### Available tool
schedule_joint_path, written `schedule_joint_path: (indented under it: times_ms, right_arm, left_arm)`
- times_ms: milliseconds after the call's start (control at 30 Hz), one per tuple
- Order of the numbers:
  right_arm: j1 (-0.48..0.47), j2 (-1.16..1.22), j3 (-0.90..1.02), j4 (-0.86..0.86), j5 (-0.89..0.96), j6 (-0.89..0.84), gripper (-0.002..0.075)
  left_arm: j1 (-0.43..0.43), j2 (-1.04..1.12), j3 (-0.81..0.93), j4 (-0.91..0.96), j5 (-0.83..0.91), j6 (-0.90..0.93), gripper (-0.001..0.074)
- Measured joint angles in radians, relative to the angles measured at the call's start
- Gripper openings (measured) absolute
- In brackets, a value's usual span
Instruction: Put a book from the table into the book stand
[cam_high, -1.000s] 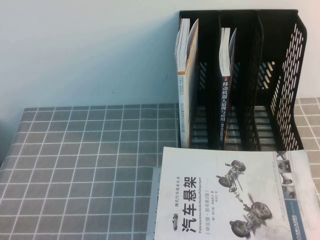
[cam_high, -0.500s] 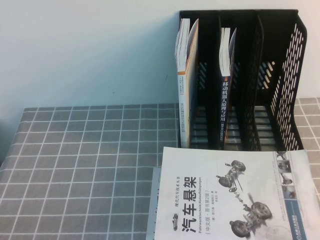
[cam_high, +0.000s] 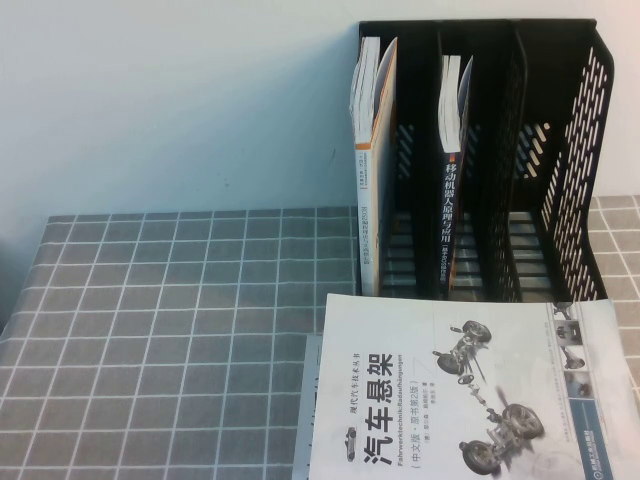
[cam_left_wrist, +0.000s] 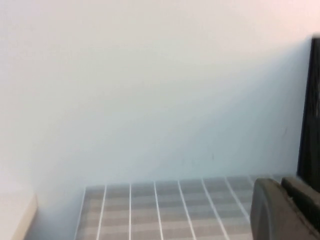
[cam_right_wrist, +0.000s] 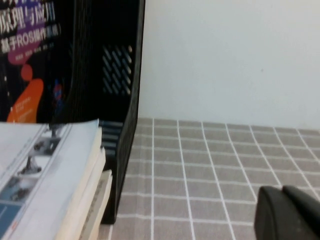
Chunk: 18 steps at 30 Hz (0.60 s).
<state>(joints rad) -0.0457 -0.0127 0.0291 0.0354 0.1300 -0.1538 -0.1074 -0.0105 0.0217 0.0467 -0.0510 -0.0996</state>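
Observation:
A black book stand (cam_high: 565, 150) with three slots stands at the back right of the table. A white and orange book (cam_high: 372, 160) stands in its left slot and a dark book (cam_high: 455, 170) in its middle slot; the right slot is empty. A white book with a car-suspension cover (cam_high: 470, 390) lies flat in front of the stand, on top of a grey book (cam_high: 305, 420). Neither gripper shows in the high view. My left gripper (cam_left_wrist: 281, 182) is shut and empty over the cloth, well away from the stand. My right gripper (cam_right_wrist: 281, 192) is shut and empty, right of the stand (cam_right_wrist: 125, 100) and the book stack (cam_right_wrist: 50, 170).
A grey checked cloth (cam_high: 180, 320) covers the table. A pale wall (cam_high: 170, 100) rises behind it. The table's left edge shows in the high view at the lower left.

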Motion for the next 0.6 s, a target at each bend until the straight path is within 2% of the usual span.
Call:
schedule_joint_path:
  times_ms: [233, 500, 600]
  right_arm:
    - [0.0, 0.0, 0.0, 0.006, -0.202, 0.035, -0.0003]
    - [0.0, 0.0, 0.0, 0.02, -0.283, 0.059, -0.0003]
    - [0.0, 0.0, -0.002, 0.043, -0.293, 0.063, -0.0003]
  left_arm:
    - [0.0, 0.0, 0.0, 0.009, -0.151, 0.003, -0.0003]
    - [0.0, 0.0, 0.0, -0.023, -0.193, -0.041, -0.0003]
    - [0.0, 0.0, -0.006, -0.087, -0.134, -0.11, -0.0003]
